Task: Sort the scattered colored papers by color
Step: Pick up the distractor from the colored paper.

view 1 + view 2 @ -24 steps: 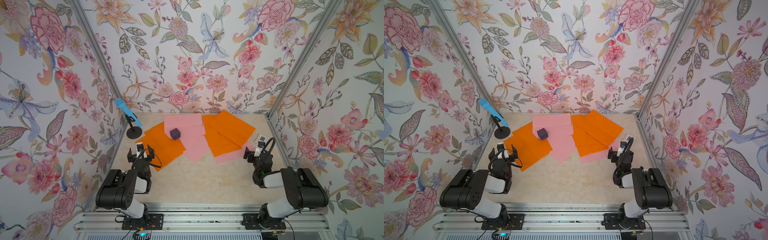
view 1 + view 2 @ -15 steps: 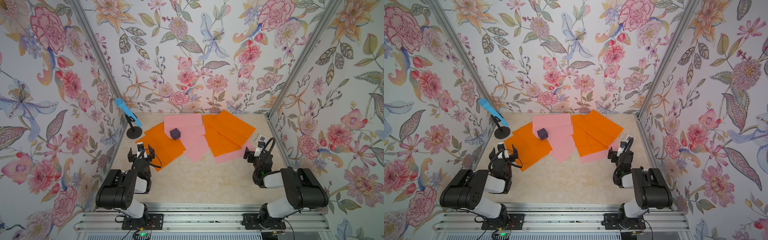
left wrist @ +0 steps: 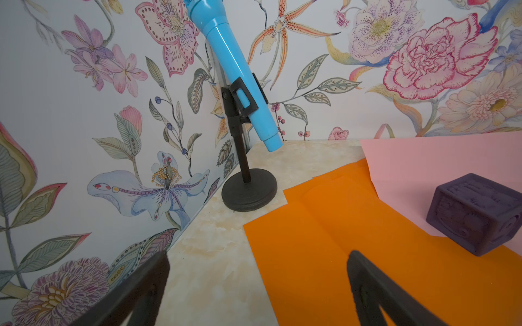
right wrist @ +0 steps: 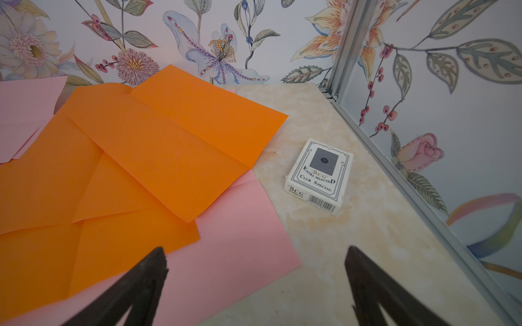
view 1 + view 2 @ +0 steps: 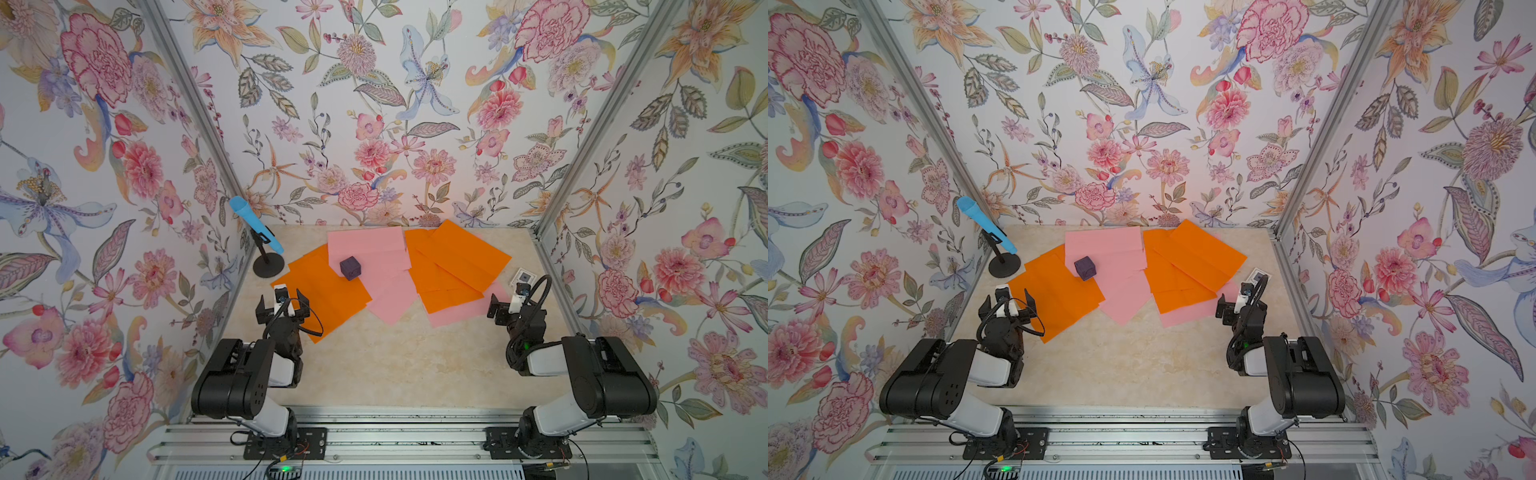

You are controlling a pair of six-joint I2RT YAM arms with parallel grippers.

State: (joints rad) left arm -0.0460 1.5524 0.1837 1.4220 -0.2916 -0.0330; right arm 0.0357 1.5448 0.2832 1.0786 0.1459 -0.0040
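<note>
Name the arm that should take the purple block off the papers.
Left. The purple block sits near the open left gripper, straddling a pink sheet and an orange sheet; the right gripper is at the opposite side.

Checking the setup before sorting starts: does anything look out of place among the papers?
Yes. A dark purple block sits astride the edge of a pink sheet and an orange sheet, so it pins both. A white card box lies on the bare table nearby, touching no paper.

Lab robot booth, floral-papered walls [image 5: 374,124], aluminium mounting rail [image 5: 395,442], marble-look tabletop [image 5: 395,365]
</note>
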